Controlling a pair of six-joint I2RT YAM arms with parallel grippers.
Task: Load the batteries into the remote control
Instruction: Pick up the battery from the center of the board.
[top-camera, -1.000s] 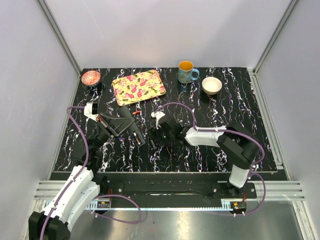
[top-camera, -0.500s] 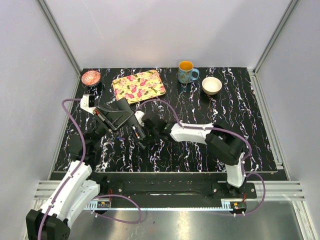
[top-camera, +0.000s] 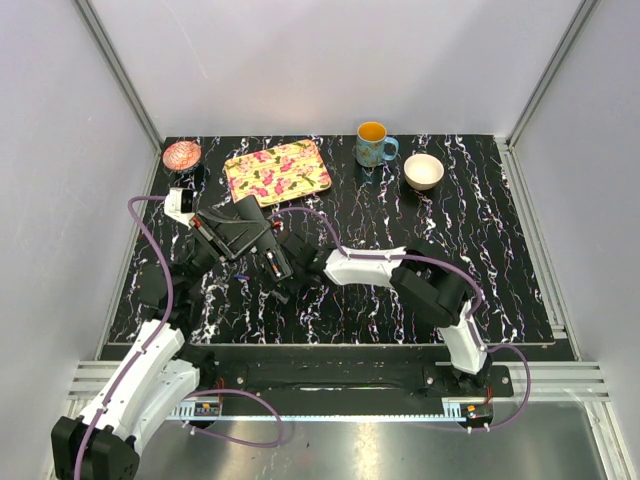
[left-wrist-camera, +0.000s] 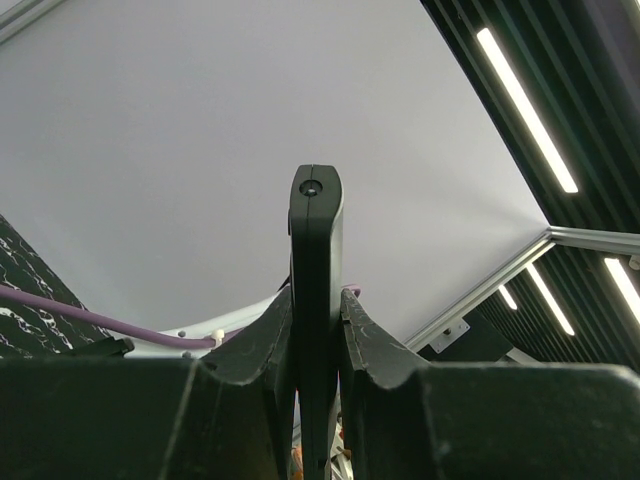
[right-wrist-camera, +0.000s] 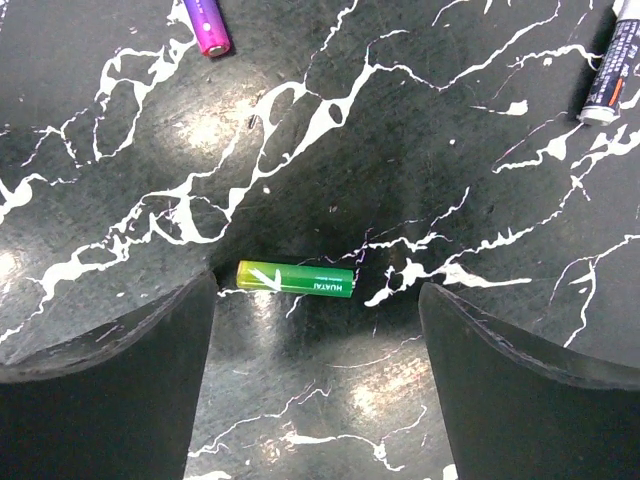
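Black table (top-camera: 480, 250) with white veining. Along the far edge, left to right: small pink patterned dish (top-camera: 181, 155) in the corner; yellow floral tray (top-camera: 277, 172), askew; blue-patterned mug (top-camera: 373, 145), handle rightward; white bowl (top-camera: 423, 171) near it.

The purple battery (right-wrist-camera: 207, 27) is cut off by the right wrist view's top edge, and the dark battery (right-wrist-camera: 610, 80) by its right edge. The remote's (left-wrist-camera: 316, 250) middle is held between the left fingers (left-wrist-camera: 252, 345).

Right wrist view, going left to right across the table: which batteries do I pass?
Purple battery at the top edge → green battery in the middle → dark battery, partly cut off at the right edge.
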